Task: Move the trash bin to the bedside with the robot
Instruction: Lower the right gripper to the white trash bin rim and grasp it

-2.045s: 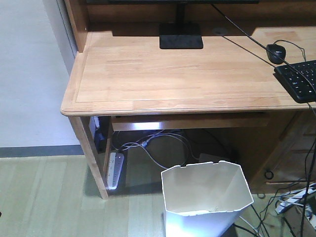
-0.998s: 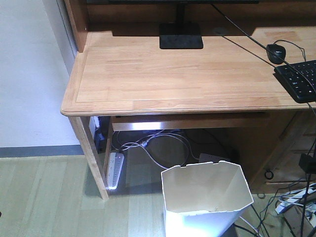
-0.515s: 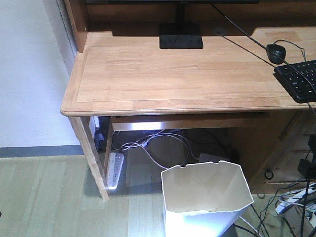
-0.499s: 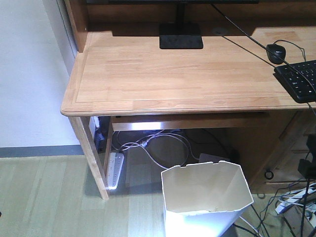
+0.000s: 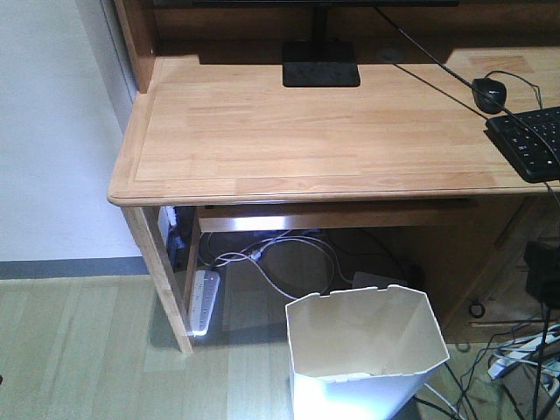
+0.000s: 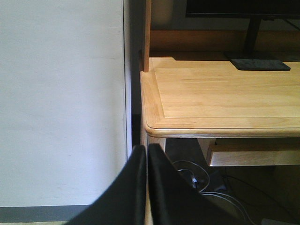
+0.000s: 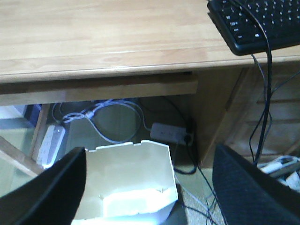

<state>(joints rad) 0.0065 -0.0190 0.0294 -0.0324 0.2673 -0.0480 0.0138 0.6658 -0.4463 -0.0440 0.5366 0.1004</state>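
Observation:
The white trash bin (image 5: 367, 350) with a faceted rim stands on the floor in front of the desk opening, empty inside. In the right wrist view the bin (image 7: 133, 187) lies below and between my right gripper's wide-open fingers (image 7: 51, 192); my right gripper (image 7: 150, 150) is above the bin and apart from it. A black part of my right arm (image 5: 541, 271) shows at the right edge of the front view. My left gripper (image 6: 146, 150) is shut and empty, held up facing the desk's left corner. The bed is out of view.
A light wooden desk (image 5: 262, 131) carries a monitor stand (image 5: 320, 66), a mouse (image 5: 490, 90) and a black keyboard (image 5: 529, 140). Under it lie a power strip (image 5: 204, 302) and several cables (image 5: 280, 258). More cables (image 5: 525, 359) lie right of the bin. A white wall (image 5: 52, 131) is at the left.
A black part of my right arm has come into the front view at the right edge and shifted slightly. The bin has not moved.

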